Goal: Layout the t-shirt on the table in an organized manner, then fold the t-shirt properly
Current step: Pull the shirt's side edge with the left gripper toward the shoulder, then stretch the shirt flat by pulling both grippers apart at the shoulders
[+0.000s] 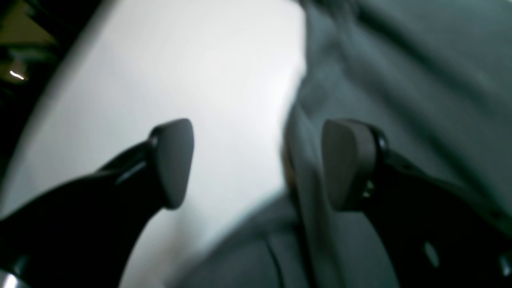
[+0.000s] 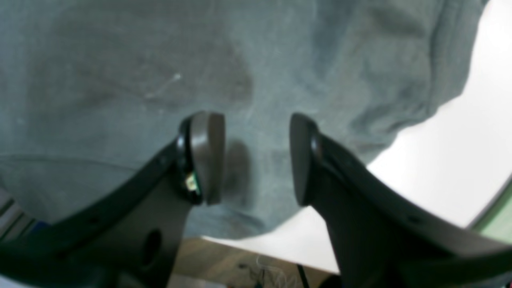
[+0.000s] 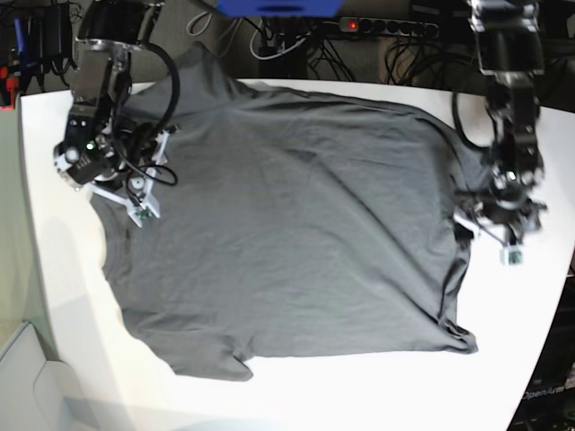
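The dark grey t-shirt (image 3: 287,224) lies spread out, mostly flat, on the white table (image 3: 521,359), with a few creases and one part hanging over the far edge. My left gripper (image 3: 490,220) is at the shirt's right edge. In the left wrist view it (image 1: 260,164) is open, one finger over bare table (image 1: 180,60) and the other over the cloth (image 1: 420,80), with a raised fold between them. My right gripper (image 3: 121,193) is at the shirt's left edge. In the right wrist view it (image 2: 256,158) is open and empty above the cloth (image 2: 160,80), close to the table edge.
A power strip with a red light (image 3: 359,24), cables and a blue object (image 3: 278,7) lie behind the table's far edge. A pale box (image 3: 27,377) stands at the bottom left. The right wrist view shows floor and wires (image 2: 260,268) beyond the table edge.
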### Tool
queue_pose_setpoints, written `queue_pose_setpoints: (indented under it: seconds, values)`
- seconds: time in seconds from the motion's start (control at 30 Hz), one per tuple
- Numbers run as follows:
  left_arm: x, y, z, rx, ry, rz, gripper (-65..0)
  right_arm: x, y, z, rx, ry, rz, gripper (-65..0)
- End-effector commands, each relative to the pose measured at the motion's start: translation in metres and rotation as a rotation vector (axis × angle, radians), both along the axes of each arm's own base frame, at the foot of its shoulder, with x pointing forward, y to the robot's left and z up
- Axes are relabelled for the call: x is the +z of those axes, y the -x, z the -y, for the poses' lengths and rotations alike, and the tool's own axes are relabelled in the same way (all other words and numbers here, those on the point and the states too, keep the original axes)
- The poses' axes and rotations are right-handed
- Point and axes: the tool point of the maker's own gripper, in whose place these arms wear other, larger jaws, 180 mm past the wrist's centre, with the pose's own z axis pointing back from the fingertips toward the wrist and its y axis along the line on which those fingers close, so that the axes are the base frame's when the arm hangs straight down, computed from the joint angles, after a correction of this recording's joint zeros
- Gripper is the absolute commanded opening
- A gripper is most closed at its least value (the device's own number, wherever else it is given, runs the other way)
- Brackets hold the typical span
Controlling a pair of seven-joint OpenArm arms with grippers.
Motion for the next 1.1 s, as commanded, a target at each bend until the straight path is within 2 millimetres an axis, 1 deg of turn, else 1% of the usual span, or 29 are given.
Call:
queue_pose_setpoints:
  seconds: [0.0,0.03,0.1,0.23,0.33,0.47,0.57,0.67,0.77,0.87,0.93,1.07]
  values:
    - [0.019,-0.003,-0.011,0.026,-0.025,0.059,-16.8,0.010,-0.009,0.001,0.003,0.001,0.042,-37.7]
    - [0.016,0.006,-0.009,0.036,-0.014,0.054,-16.8,0.010,-0.010,0.001,0.003,0.001,0.044,-37.7]
    - [0.008,0.030,-0.013,0.067,-0.005,0.042,-16.8,0.010,-0.010,0.001,0.003,0.001,0.044,-37.7]
    - [0.002,0.069,-0.019,0.122,0.001,0.044,-17.4,0.011,-0.010,0.002,0.001,0.003,0.045,-37.7]
    - [-0.005,0.083,-0.024,0.145,-0.002,0.035,-17.4,0.011,-0.010,0.002,0.001,0.002,0.045,-37.7]
    - [-0.031,0.098,-0.028,0.169,0.011,-0.022,-17.4,0.010,-0.010,0.001,0.002,-0.001,0.044,-37.7]
    - [-0.045,0.108,-0.034,0.185,0.004,-0.044,-17.4,0.010,-0.010,0.001,0.002,0.000,0.044,-37.7]
    - [-0.054,0.116,-0.038,0.198,0.005,-0.075,-17.4,0.011,-0.010,0.002,0.002,0.002,0.046,-37.7]
    - [-0.057,0.139,-0.059,0.259,-0.011,-0.100,-17.4,0.011,-0.010,0.003,-0.001,0.002,0.046,-37.7]
    - [-0.056,0.158,-0.076,0.311,-0.026,-0.114,-17.4,0.011,-0.010,0.003,-0.003,0.000,0.046,-37.7]
    - [-0.059,0.177,-0.080,0.320,-0.036,-0.150,-17.4,0.011,-0.010,0.002,-0.003,0.000,0.046,-37.7]
    - [-0.062,0.201,-0.078,0.313,-0.046,-0.197,-17.3,0.011,-0.010,0.002,-0.003,0.000,0.047,-37.7]
